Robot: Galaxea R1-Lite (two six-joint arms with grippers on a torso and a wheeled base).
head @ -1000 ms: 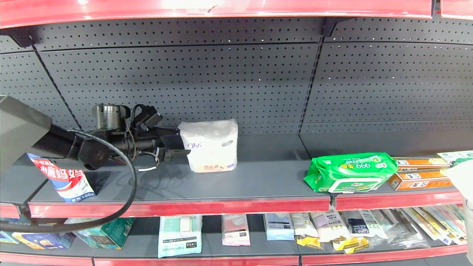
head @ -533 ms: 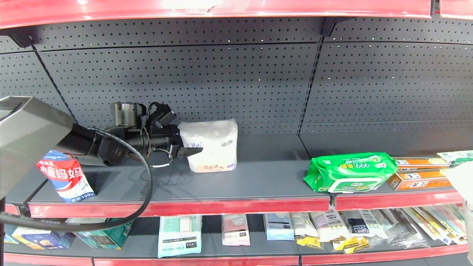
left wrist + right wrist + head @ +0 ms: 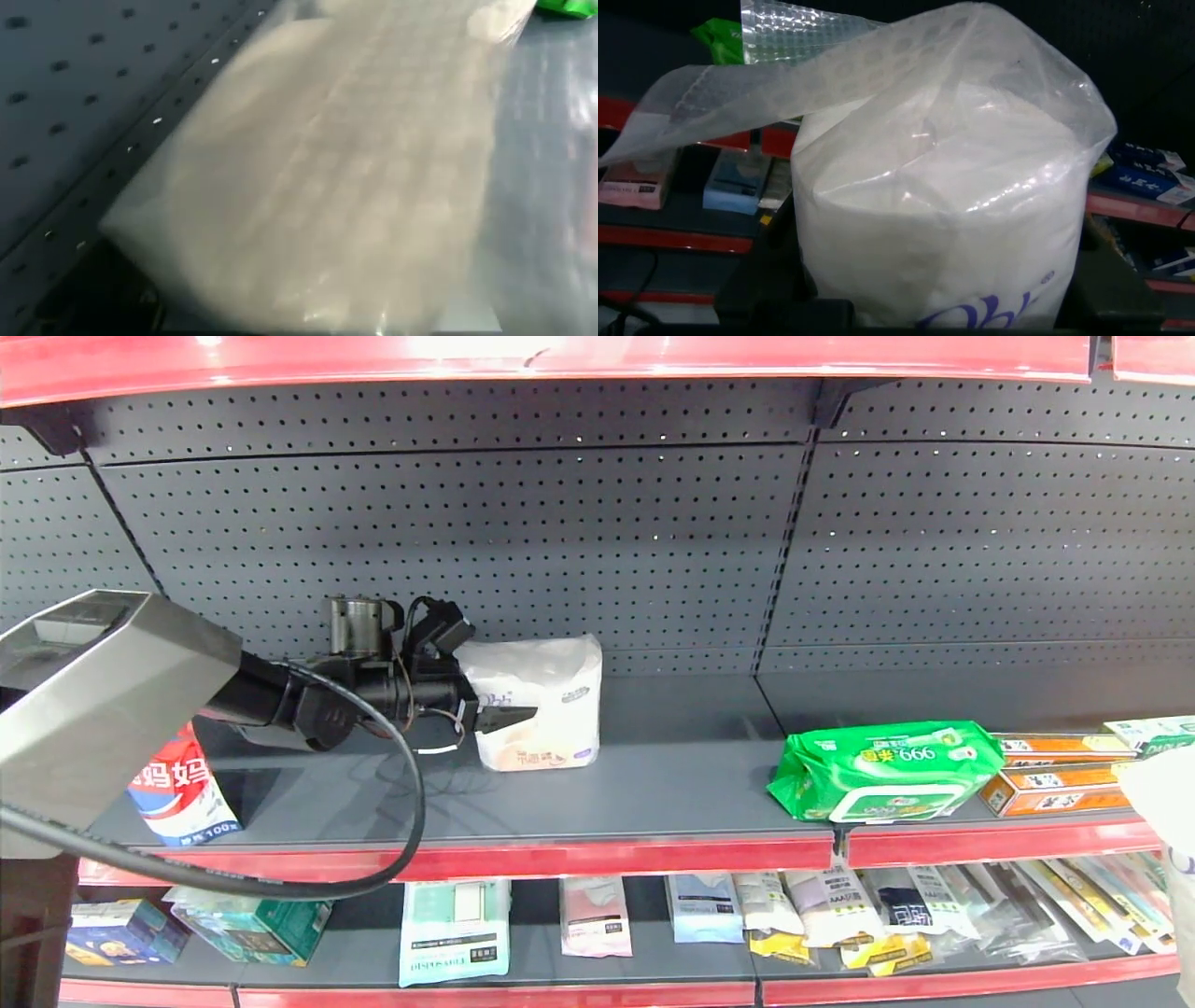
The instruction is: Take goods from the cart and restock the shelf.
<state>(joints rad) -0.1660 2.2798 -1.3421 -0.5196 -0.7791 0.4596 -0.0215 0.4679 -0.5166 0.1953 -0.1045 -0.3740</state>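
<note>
Where the left arm stretches over the grey shelf (image 3: 653, 784), its left pincer (image 3: 504, 717) is against the lower left part of the white pack (image 3: 546, 695). One dark finger (image 3: 512, 715) lies across the pack's front face, and the jaws are wide apart. The pack stands upright near the pegboard (image 3: 560, 541), towards the left half of the shelf, and in the left wrist view its plastic wrap (image 3: 355, 187) sits right up against the camera.

The right pincer (image 3: 934, 303) holds a second pack (image 3: 943, 187), with dark jaws on either side of its base and loose wrap flaring at its top. This second pack shows at the right edge of the head view (image 3: 1162, 793), off the shelf.

Also on the shelf are a red-and-blue bag (image 3: 177, 793) at the far left, a green wipes pack (image 3: 882, 770) right of centre, and orange boxes (image 3: 1060, 789) just beside it. Sachets (image 3: 597, 915) lie on the shelf below.
</note>
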